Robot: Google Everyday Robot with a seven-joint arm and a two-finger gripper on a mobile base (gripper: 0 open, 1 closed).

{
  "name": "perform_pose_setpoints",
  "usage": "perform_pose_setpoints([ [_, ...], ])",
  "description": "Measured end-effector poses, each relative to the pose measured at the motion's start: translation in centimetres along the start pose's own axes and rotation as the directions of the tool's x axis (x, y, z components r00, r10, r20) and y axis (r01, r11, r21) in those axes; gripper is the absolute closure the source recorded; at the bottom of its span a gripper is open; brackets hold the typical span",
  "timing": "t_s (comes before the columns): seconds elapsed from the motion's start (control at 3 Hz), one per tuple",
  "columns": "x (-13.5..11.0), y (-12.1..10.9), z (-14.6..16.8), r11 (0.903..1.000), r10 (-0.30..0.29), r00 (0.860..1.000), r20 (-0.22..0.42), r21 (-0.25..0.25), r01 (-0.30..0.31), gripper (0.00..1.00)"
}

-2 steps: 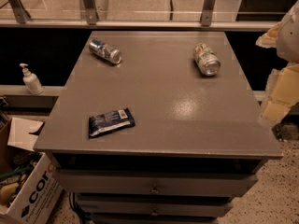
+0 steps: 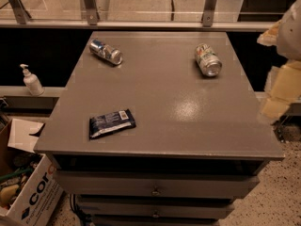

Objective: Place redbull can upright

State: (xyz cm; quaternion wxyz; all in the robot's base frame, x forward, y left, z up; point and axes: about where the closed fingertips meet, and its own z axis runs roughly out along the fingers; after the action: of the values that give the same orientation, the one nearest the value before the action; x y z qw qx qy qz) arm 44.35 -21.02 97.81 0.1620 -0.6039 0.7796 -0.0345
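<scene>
Slim redbull can (image 2: pixel 106 52) down on its side, not upright, on the far left part of the grey cabinet top (image 2: pixel 178 126), lying diagonally with the shiny silver end turned toward the near right and the blue-and-silver body pointing back toward the far left corner. Across the surface, well apart, on the far right part: a wider white-green-red labelled can (image 2: pixel 208 60), likewise on its side, silver end facing the camera. Toward the near left corner, flat on the top and slightly askew: a dark blue snack packet (image 2: pixel 112 123) with a pale patch of print, apart from both cans. A soft glare patch on the bare middle of the surface. Gripper (image 2: pixel 281 86) at the right border of the view, a blurred cream-and-yellow shape hanging off the cabinet's right side, beside the top rather than over it, nearer the wider can than the redbull can and touching nothing visible; fully open. Below the top, stacked grey drawers (image 2: pixel 155 190) with small round knobs. To the left, on a low ledge, a white pump bottle (image 2: pixel 31 80) standing upright. At the lower left, on the floor, an open cardboard box (image 2: pixel 28 192) printed with large dark letters, odds and ends inside. Behind the cabinet, metal railing posts (image 2: pixel 89 4) on a pale rail. At the lower right, speckled floor (image 2: pixel 277 197).
</scene>
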Motion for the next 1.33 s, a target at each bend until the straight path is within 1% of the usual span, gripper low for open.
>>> perform_pose_setpoints([
  [0.33, -5.4, -2.7, 0.6, 0.9996, -0.017, 0.999, 0.031, 0.025, 0.016, 0.0],
  [0.67, -9.3, -5.4, 1.3, 0.999, -0.025, 0.998, 0.062, 0.039, 0.023, 0.0],
  [1.0, -12.4, -7.1, 2.5, 0.9992, -0.03, 0.995, 0.091, 0.028, 0.027, 0.0],
  [1.33, -15.4, -7.6, 3.7, 0.9994, -0.017, 0.993, 0.114, 0.033, 0.013, 0.0],
])
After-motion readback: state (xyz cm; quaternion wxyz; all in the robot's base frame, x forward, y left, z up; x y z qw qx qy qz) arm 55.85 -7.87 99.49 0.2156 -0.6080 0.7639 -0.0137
